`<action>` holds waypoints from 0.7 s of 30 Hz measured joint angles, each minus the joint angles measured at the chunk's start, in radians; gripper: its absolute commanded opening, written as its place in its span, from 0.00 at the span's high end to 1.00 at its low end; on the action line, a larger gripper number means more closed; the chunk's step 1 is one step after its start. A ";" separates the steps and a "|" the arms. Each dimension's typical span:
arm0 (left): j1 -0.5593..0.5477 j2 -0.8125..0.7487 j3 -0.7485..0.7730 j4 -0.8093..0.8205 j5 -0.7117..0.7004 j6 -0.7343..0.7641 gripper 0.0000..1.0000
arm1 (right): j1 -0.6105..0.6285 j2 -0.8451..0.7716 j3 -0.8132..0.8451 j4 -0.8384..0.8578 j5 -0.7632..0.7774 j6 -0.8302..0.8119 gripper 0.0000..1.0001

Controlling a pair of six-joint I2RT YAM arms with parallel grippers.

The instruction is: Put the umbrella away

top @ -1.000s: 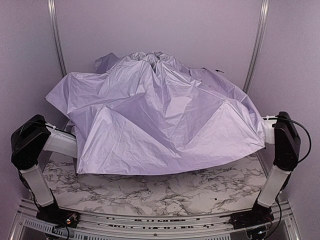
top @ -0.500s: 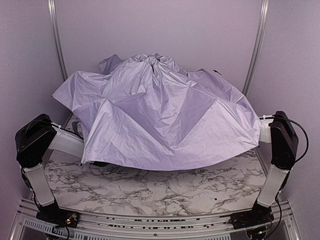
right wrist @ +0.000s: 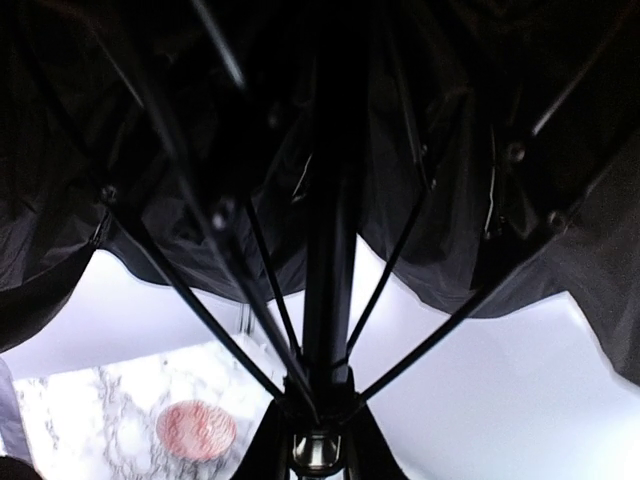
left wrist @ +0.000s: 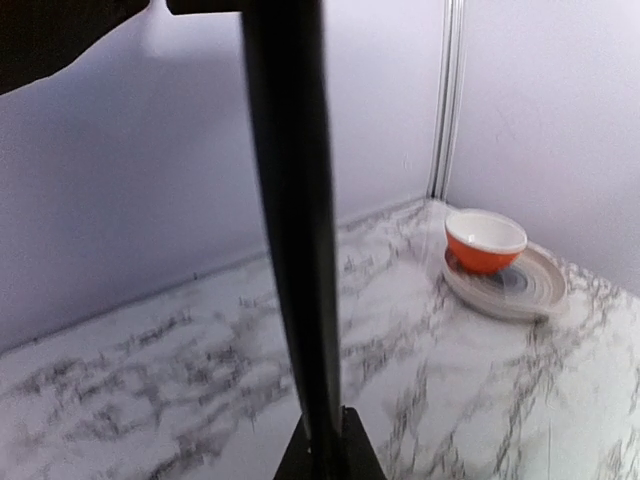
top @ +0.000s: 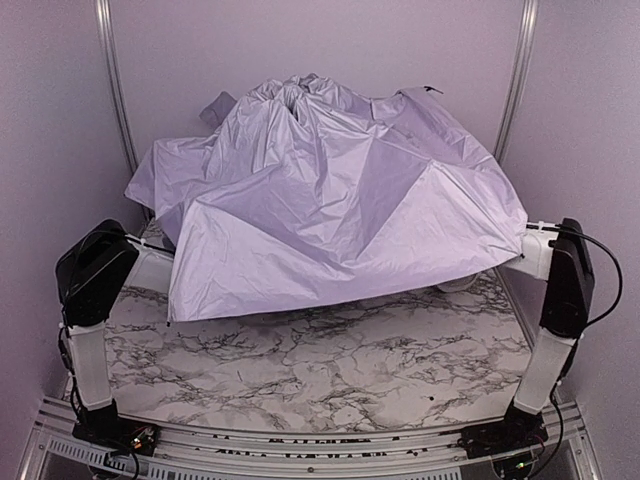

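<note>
The umbrella [top: 330, 210] hangs half collapsed over the back of the table, its pale lavender fabric crumpled, and it hides both grippers in the top view. In the left wrist view my left gripper [left wrist: 328, 455] is shut on the thin black shaft [left wrist: 295, 220], which runs up out of frame. In the right wrist view my right gripper [right wrist: 320, 440] is shut on the shaft [right wrist: 330, 250] at the hub where the black ribs meet. The black lining [right wrist: 150, 120] spreads above it. The handle is out of view.
An orange bowl [left wrist: 485, 240] sits on a pale plate [left wrist: 520, 290] in the far right corner, under the canopy. A reddish round thing [right wrist: 196, 430] lies on the marble table [top: 320, 370]. Walls close in on three sides.
The canopy has drawn back and narrowed, its left side folding in and its front edge lifting off the table. The left arm has swung inward to the right.
</note>
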 measured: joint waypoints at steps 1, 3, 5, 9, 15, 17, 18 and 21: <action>0.003 -0.012 0.035 -0.010 0.000 0.017 1.00 | 0.000 -0.010 0.042 -0.018 -0.001 -0.026 1.00; 0.006 -0.045 0.076 -0.016 0.002 0.047 1.00 | 0.000 -0.035 0.089 -0.036 -0.009 -0.060 1.00; 0.005 -0.085 0.089 -0.017 0.010 0.068 1.00 | 0.007 -0.073 0.106 -0.042 -0.025 -0.087 1.00; -0.006 -0.117 0.090 -0.024 0.043 0.091 0.28 | 0.021 -0.132 0.036 0.018 -0.044 -0.114 1.00; 0.018 -0.117 -0.011 -0.105 0.108 -0.004 0.01 | 0.002 -0.076 -0.379 0.305 -0.024 -0.125 1.00; 0.016 -0.120 -0.112 -0.169 0.100 -0.031 0.01 | -0.008 0.005 -0.520 0.423 -0.014 -0.123 1.00; 0.003 -0.119 -0.174 -0.231 0.096 -0.030 0.01 | -0.013 0.058 -0.584 0.489 -0.020 -0.124 1.00; -0.076 -0.124 -0.246 -0.346 0.088 0.004 0.01 | -0.007 0.109 -0.657 0.629 -0.020 -0.137 1.00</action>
